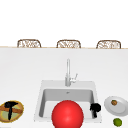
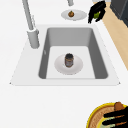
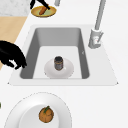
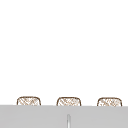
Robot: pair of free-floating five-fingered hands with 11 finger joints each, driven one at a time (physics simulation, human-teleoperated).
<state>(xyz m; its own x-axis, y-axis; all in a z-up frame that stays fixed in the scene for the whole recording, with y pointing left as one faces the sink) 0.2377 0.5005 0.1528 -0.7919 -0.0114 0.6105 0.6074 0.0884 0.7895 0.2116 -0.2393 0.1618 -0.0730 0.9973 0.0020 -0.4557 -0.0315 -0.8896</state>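
My left hand (image 1: pixel 10 108) lies with straight fingers over a brown oblong piece of food (image 1: pixel 16 110) on a yellow-rimmed plate (image 1: pixel 21 113) left of the sink. The same left hand (image 2: pixel 116 117) reaches across that plate (image 2: pixel 96 120) in the left side view. My right hand (image 1: pixel 95 107) hovers at the sink's front right corner, fingers curled and holding nothing. This right hand (image 3: pixel 11 55) hangs above the sink's front rim. A dark jar (image 3: pixel 58 62) stands on a white plate (image 3: pixel 67 71) in the basin. A large red ball (image 1: pixel 67 114) covers the sink's front.
The faucet (image 1: pixel 68 72) stands behind the basin (image 1: pixel 50 95). Right of the sink, a white plate (image 1: pixel 122 106) bears a small brown-orange fruit (image 1: pixel 114 102). A green lime (image 1: pixel 117 122) lies in front of it. Three woven chair backs (image 1: pixel 68 43) line the counter's far edge.
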